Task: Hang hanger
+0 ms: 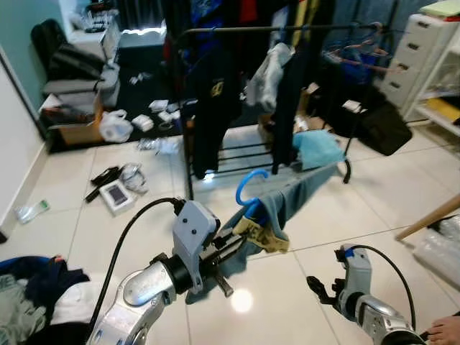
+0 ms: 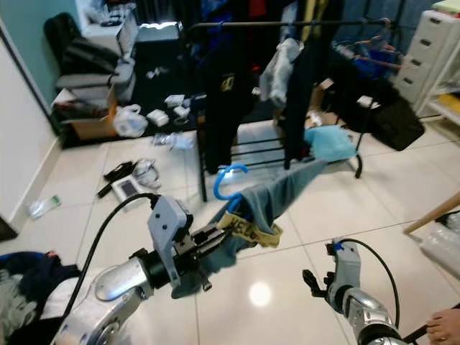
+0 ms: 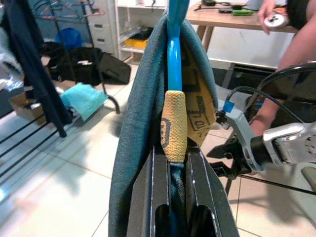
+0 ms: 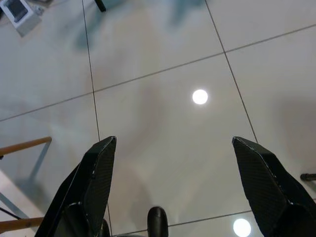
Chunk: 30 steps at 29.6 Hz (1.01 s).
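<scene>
Left gripper (image 1: 241,241), raised over the tiled floor (image 1: 374,208) before the clothes rack (image 1: 280,30), is clenched on a blue hanger (image 1: 250,188). The hanger's long axis runs from the gripper up and away toward the rack, with its hook curling at the top. A teal garment (image 1: 302,192) is draped over the hanger, hiding most of its frame; its far end trails rightward, ending near a light blue cloth (image 1: 316,147) at the rack's foot. In the left wrist view, the fingers (image 3: 148,197) close on the hanger just below a yellow wrapped section (image 3: 175,123), with the garment's folds on both sides. A label's print (image 3: 201,116) is too small to read. Right gripper (image 4: 173,173), held low at the right, is spread wide, grasping nothing, above bare tile.
</scene>
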Available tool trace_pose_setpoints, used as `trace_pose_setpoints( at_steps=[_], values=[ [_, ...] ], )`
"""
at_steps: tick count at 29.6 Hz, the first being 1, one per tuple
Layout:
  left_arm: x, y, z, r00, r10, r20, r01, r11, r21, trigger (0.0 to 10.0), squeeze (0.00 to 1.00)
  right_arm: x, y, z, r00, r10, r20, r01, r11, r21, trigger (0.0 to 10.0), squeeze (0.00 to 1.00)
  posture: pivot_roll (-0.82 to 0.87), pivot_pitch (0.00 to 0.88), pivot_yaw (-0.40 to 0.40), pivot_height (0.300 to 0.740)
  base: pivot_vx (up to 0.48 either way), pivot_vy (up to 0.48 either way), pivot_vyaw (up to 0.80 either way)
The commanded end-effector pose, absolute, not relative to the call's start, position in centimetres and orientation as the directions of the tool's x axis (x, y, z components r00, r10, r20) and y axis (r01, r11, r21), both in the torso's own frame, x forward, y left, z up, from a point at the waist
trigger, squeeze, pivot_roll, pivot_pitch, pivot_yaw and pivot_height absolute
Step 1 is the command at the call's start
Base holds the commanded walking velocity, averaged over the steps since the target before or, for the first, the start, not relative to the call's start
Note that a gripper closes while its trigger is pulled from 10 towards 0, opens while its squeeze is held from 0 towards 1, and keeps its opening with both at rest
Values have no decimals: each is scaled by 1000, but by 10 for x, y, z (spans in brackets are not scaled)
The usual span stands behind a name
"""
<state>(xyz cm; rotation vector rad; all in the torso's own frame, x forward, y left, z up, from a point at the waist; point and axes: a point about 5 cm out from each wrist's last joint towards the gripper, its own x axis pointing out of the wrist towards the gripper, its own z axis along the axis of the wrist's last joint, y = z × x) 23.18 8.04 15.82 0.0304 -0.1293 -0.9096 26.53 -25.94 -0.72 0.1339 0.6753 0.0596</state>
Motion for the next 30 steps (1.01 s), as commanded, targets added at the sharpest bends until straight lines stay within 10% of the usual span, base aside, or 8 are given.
trace_pose_setpoints(
  at_steps=[1,20,30],
  values=[
    [230,81,161,599,-794,109,789,608,93,10000,0,265,-257,-9,778,102,-620,-15,989,145,10000,0,-34,0,-3,740,247,0,0],
    [235,82,160,623,-778,85,768,629,120,10000,0,265,-255,-10,775,110,-622,-35,991,131,10000,0,-34,0,-4,740,334,0,0],
    [234,81,160,618,-781,92,772,625,115,10000,0,265,-254,-9,774,122,-621,-49,990,133,10000,0,-36,0,-5,740,384,0,-773]
  ],
)
